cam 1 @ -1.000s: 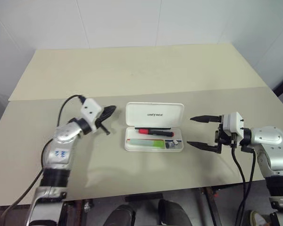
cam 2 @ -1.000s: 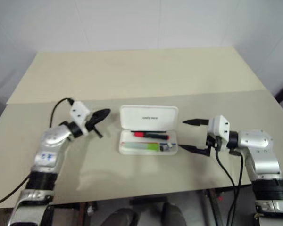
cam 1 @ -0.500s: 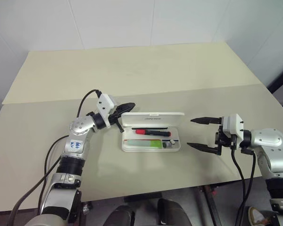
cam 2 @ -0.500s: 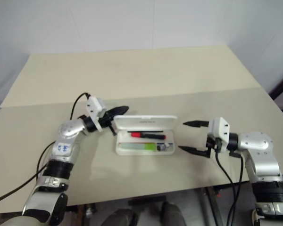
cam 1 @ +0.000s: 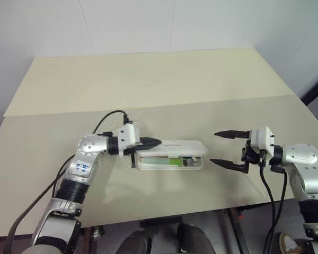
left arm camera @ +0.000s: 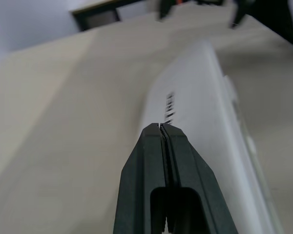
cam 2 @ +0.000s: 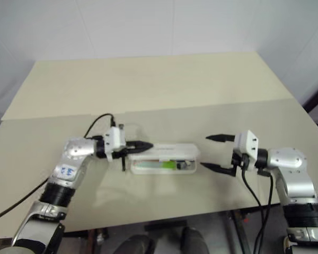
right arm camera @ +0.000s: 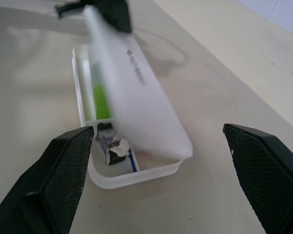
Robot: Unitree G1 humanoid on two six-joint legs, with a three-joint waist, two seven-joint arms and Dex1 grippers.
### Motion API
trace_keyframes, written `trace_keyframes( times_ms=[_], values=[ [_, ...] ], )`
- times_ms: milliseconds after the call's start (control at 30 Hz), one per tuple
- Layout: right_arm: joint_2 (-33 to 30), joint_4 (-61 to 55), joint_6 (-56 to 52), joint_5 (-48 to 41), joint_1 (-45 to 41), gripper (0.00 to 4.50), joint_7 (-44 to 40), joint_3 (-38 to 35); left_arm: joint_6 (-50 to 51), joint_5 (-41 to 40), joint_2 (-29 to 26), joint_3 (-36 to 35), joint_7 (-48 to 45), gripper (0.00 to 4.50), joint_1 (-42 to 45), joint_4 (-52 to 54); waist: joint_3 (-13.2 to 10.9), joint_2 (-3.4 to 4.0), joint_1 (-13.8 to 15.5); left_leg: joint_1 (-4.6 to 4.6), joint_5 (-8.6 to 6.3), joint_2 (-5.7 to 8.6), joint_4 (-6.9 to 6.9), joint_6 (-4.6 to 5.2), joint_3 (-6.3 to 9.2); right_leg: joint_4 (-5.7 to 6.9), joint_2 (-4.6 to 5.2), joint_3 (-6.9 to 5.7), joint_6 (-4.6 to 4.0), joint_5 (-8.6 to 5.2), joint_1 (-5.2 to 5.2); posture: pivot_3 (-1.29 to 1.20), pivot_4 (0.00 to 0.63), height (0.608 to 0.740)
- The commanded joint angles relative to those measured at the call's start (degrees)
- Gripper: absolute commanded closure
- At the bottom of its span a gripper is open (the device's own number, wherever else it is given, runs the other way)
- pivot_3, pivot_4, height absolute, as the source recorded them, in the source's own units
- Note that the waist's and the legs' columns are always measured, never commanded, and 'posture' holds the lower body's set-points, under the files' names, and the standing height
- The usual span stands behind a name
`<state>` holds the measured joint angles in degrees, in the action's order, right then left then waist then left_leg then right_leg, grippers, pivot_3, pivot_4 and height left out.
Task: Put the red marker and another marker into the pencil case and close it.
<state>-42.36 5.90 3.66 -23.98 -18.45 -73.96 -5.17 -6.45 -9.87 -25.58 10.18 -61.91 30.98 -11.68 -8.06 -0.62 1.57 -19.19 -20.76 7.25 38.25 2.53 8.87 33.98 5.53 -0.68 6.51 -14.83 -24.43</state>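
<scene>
Just one pencil case (cam 1: 172, 154), half-closed, two end effectors (cam 1: 158, 142) (cam 1: 216, 148) nearby.

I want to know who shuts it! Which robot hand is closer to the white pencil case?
Left. The left gripper rests on the pencil case lid; the right gripper hovers apart beside it.
</scene>
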Motion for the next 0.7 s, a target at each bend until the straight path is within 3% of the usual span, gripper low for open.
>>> trace_keyframes(
  times_ms=[33,567,700],
  values=[
    [-1.0,-2.3,-0.1,-1.2,-1.0,0.0,0.9,-2.3,2.1,2.1,0.6,2.9,0.3,4.45,0.6,3.2,0.0,0.0,0.1,0.0,0.0,0.0,0.0,0.0,0.0,-0.01,0.0,0.0,0.0,0.0,0.0,0.0,0.15,0.74],
    [-0.3,-7.5,-1.4,-1.5,2.2,0.0,5.3,-2.9,10.2,13.1,-0.1,13.7,2.4,4.45,-0.3,6.5,0.0,0.0,0.3,0.04,0.0,0.02,0.04,0.0,-0.01,-0.03,0.0,0.07,0.0,0.0,0.09,0.0,0.15,0.74],
    [0.4,-8.1,-1.2,-1.6,2.8,0.0,6.1,-2.5,9.9,11.9,-0.1,12.6,3.5,4.45,-1.8,7.9,0.2,-0.01,0.5,0.1,0.0,0.0,0.03,0.0,-0.01,-0.07,-0.01,0.08,0.0,0.0,0.14,0.0,0.15,0.74]
  ],
)
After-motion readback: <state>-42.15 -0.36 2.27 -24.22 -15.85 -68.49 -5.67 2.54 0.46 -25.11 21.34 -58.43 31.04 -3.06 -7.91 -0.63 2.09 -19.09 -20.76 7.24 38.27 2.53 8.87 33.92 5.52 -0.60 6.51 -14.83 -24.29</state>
